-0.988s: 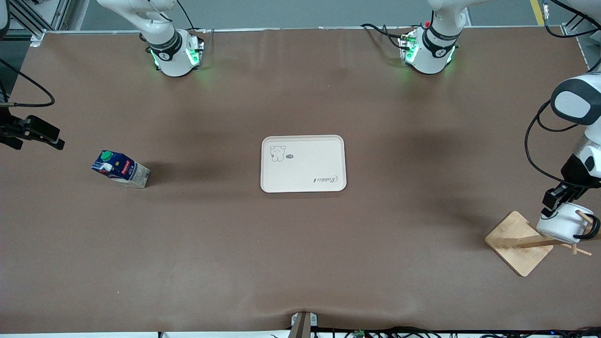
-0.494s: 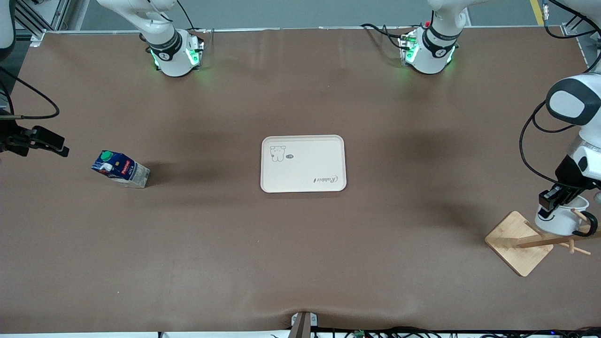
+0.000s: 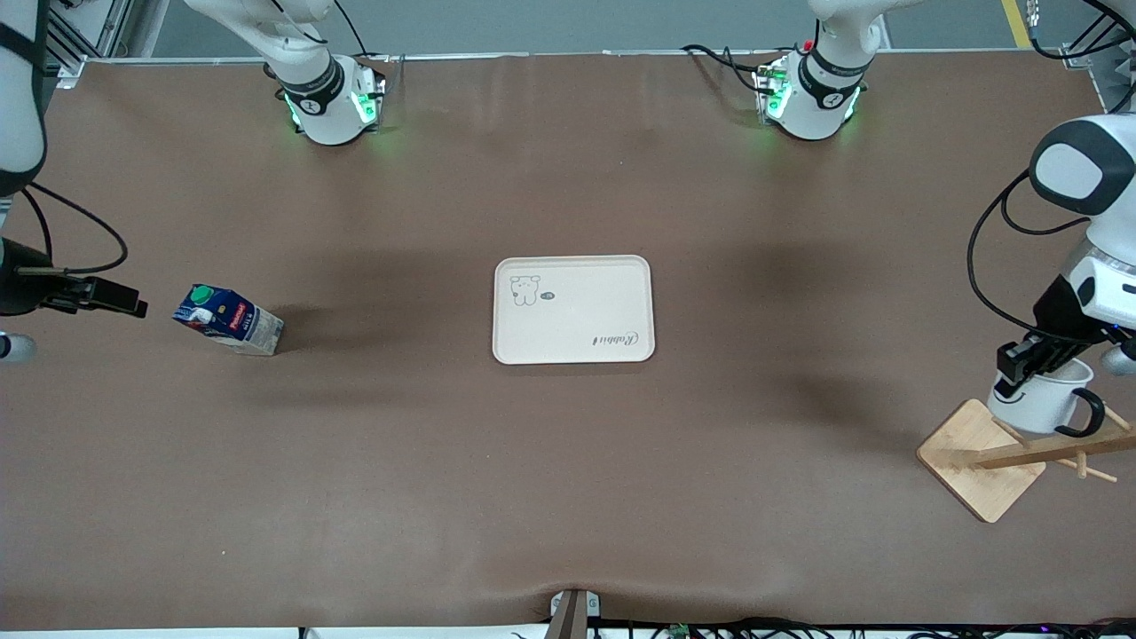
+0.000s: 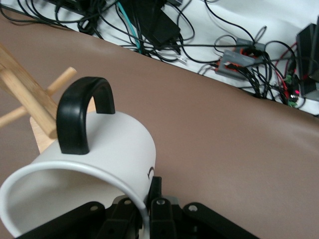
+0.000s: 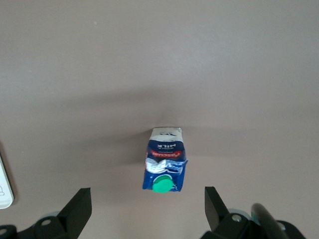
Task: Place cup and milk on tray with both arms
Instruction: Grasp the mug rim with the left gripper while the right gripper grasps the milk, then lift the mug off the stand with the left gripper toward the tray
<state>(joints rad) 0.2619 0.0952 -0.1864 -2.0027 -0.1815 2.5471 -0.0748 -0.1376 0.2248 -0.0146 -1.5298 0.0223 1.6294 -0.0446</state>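
The white cup (image 3: 1043,401) with a black handle is tilted in my left gripper (image 3: 1019,362), which is shut on its rim over the wooden rack. In the left wrist view the cup (image 4: 107,149) fills the foreground and the left gripper (image 4: 148,201) pinches its wall. The dark-blue milk (image 3: 229,319) with a green cap stands on the table toward the right arm's end. My right gripper (image 3: 124,300) is open, over the table beside the milk. In the right wrist view the milk (image 5: 165,164) lies just ahead of the open right gripper (image 5: 148,205). The cream tray (image 3: 573,342) lies mid-table, empty.
A wooden mug rack (image 3: 981,461) with pegs stands at the left arm's end, under the cup; its pegs (image 4: 30,94) show beside the cup's handle. Cables and boxes (image 4: 239,55) lie off the table's edge. A tray corner (image 5: 4,191) shows in the right wrist view.
The left gripper has lifted the cup up off the rack's peg and a little toward the tray. The right gripper has moved closer to the milk.
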